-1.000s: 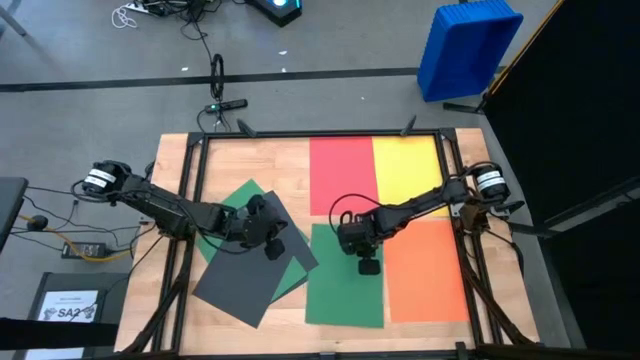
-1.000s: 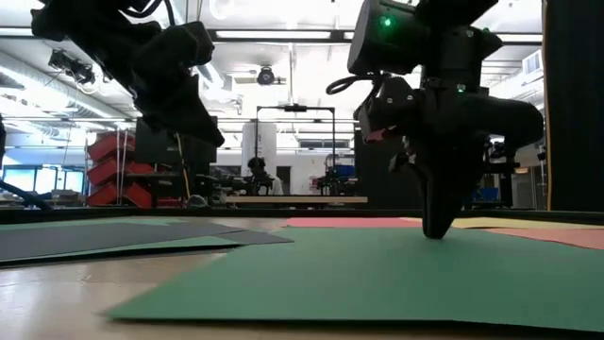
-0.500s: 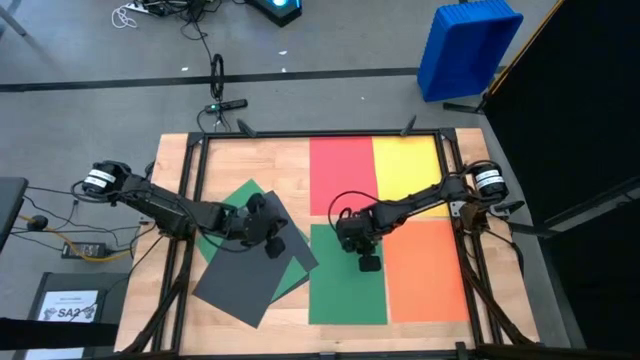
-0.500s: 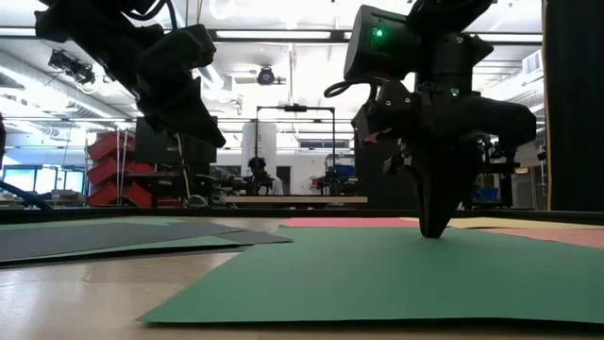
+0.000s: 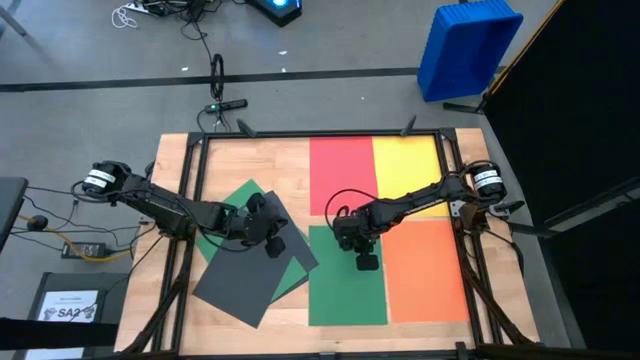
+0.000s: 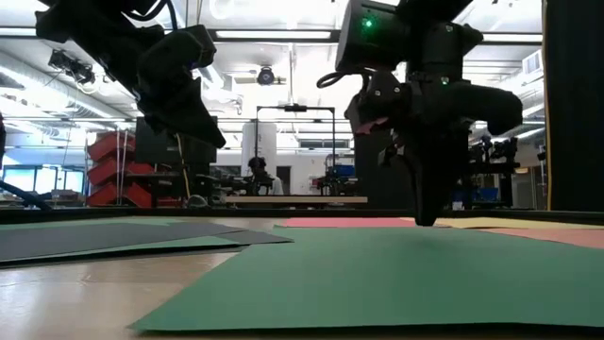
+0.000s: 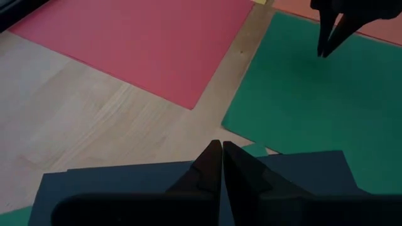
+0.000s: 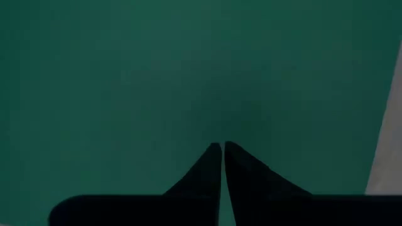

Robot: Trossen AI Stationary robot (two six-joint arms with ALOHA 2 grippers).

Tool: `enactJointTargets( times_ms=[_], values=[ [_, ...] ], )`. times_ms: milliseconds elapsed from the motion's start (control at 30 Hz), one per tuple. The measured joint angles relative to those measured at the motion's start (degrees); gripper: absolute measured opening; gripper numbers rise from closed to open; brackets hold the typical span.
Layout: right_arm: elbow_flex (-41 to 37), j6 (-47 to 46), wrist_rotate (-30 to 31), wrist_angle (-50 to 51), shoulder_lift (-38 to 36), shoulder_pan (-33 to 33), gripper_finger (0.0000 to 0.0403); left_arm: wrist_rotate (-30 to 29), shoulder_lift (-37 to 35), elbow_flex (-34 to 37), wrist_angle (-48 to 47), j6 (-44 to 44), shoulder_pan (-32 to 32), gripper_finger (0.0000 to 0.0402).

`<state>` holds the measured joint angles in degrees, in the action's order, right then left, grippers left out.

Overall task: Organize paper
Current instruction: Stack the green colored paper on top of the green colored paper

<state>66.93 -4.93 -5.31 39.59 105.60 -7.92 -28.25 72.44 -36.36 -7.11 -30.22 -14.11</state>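
Observation:
Four coloured sheets of paper lie flat side by side on the table's right half: red (image 5: pixel 340 175), yellow (image 5: pixel 407 168), orange (image 5: pixel 425 270) and green (image 5: pixel 345 295). A dark grey sheet (image 5: pixel 245 280) lies askew at the left, on top of a second green sheet (image 5: pixel 225 210). My right gripper (image 5: pixel 367 264) is shut and points down at the green sheet (image 8: pixel 188 75), near the sheet's far end. My left gripper (image 5: pixel 277 247) is shut and hangs in the air over the dark grey sheet's far corner (image 7: pixel 301 166). My right gripper's shut fingertips (image 6: pixel 422 219) come from above, pointing down at the green sheet's far part (image 7: pixel 314 69). I cannot tell whether they touch it. The sheet lies flat on the table.
A black frame rail (image 5: pixel 190 200) runs round the tabletop. Bare wood (image 5: pixel 260 160) shows at the far left of the table. A blue bin (image 5: pixel 468 45) stands on the floor beyond the far right corner. A small white printed sheet (image 5: pixel 70 305) lies off the table's left side.
The green sheet under my right gripper has slid a little toward the table's right edge. Its near end has swung that way, so it lies squarer beside the orange sheet. My right gripper has stayed shut over its far part.

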Motion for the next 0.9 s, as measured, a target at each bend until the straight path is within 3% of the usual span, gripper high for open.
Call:
enactJointTargets(
  times_ms=[333,500,733,900],
  values=[
    [2.3,0.1,3.4,-1.1,-0.1,0.0,0.0000,0.0,0.0,0.0,-0.2,0.0,0.0,0.0000],
    [2.3,0.3,3.7,-5.9,-0.1,0.0,0.0000,0.5,-0.3,-0.4,-5.4,-1.2,1.0,0.0000],
    [2.3,2.1,3.7,-11.7,-0.2,0.8,0.0000,7.4,-0.5,-3.3,-21.6,-4.5,9.3,0.0000],
    [2.3,1.7,2.6,-18.7,-0.2,2.0,0.0000,12.7,-1.2,-4.3,-22.9,-0.2,13.5,0.0000]
  ],
)
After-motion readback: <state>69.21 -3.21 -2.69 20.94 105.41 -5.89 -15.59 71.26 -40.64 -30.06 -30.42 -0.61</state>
